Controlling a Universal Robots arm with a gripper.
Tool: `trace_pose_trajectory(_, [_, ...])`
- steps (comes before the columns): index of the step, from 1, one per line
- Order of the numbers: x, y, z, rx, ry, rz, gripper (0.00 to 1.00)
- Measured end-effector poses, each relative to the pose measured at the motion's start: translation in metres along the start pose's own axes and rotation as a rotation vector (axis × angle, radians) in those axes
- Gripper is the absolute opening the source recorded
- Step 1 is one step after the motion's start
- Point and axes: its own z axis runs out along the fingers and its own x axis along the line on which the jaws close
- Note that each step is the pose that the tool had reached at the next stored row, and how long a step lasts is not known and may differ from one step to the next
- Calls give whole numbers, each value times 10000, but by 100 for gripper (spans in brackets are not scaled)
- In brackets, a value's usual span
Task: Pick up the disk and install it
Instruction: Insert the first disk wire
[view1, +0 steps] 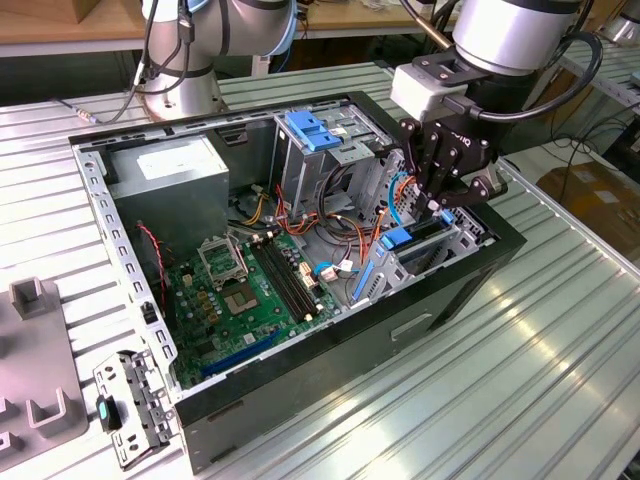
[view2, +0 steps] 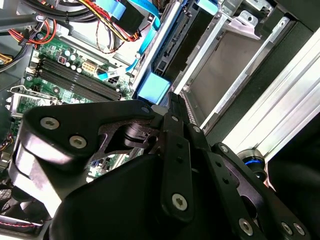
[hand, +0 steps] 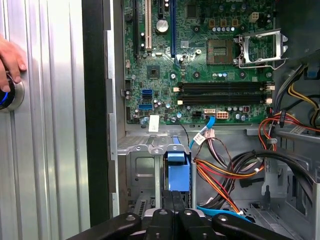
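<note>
The disk (view1: 399, 238) stands on edge in a metal drive cage inside the open computer case (view1: 330, 390), at the case's end on the exterior view's right. Its blue plastic frame faces up out of the slot, and its black body (view2: 172, 45) runs down into the cage. My gripper (view1: 440, 207) hangs straight above that corner of the case. My fingers (hand: 166, 202) are pressed together with nothing between them, and their tips sit just at the blue end of the frame. I cannot tell whether they actually touch it. Deeper in the case, beside the cage, orange, red and black cables (hand: 225, 175) loop across the floor. Past them the green motherboard (hand: 210, 60) lies flat with its memory slots and processor socket bare. A blue bracket (view1: 310, 130) tops another cage along the case's far wall, and a grey metal box (view1: 170, 165) fills the far corner on the exterior view's left. The case lies on a ribbed metal table (view1: 530, 380). Outside the case, a person's hand (hand: 10, 59) rests on a blue-ringed button (hand: 7, 98) set in that table.
</note>
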Motion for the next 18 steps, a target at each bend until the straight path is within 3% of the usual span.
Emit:
trace_pose_trajectory(9, [-1, -25, 1, 1, 0, -1, 11])
trace_pose_trajectory(11, [-2, -70, 3, 1, 2, -1, 11])
trace_pose_trajectory(14, [-16, -219, 9, 1, 23, -2, 11])
trace_pose_trajectory(18, [-48, -353, 13, 0, 25, -3, 11])
